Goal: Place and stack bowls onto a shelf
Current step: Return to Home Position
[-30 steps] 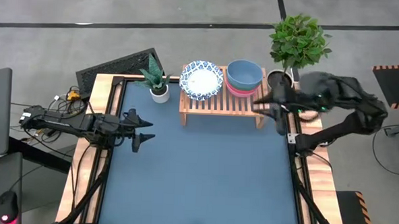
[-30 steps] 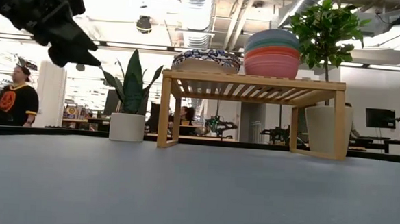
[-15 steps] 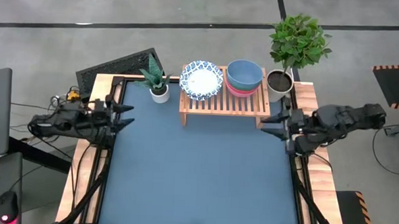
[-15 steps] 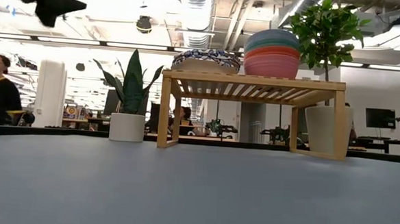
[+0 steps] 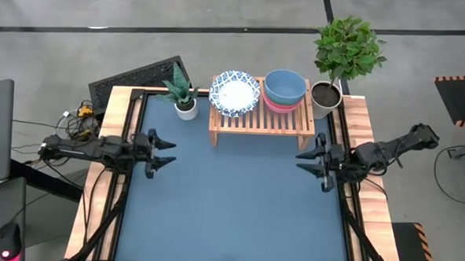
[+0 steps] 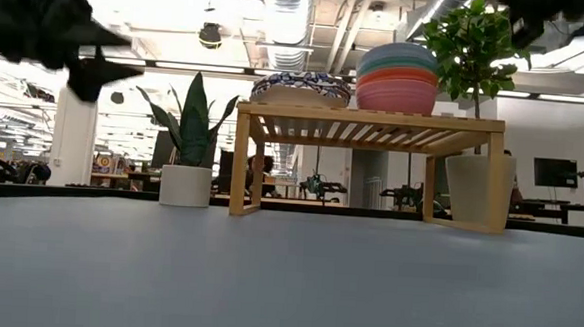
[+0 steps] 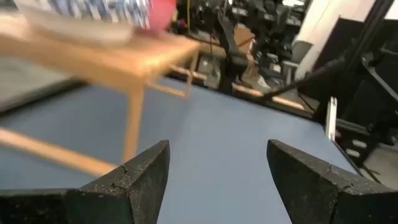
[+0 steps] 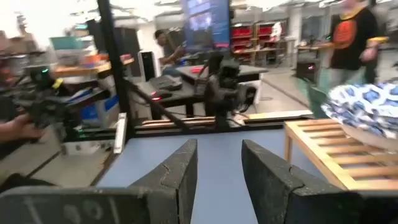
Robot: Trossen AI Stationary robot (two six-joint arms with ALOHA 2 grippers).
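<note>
Two stacks share the shelf [image 5: 260, 120]: the patterned bowls [image 5: 235, 92] and the blue-topped bowls [image 5: 285, 87]. The left tool [image 5: 165, 153] stands wide and the right tool [image 5: 310, 161] narrower, both empty over the surface [image 5: 237, 213].

Bare table [image 5: 229, 213] lies open before the shelf [image 5: 256, 118]

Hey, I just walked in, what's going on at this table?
Bowls sit on the low light-wood slatted shelf at the back of the blue table: white bowls with blue-patterned rims at one end, a stack of plain coloured bowls topped by a light blue bowl at the other. Neither arm is handling anything: the left gripper and the right gripper hover at opposite sides of the table, jaws open and empty.
</note>
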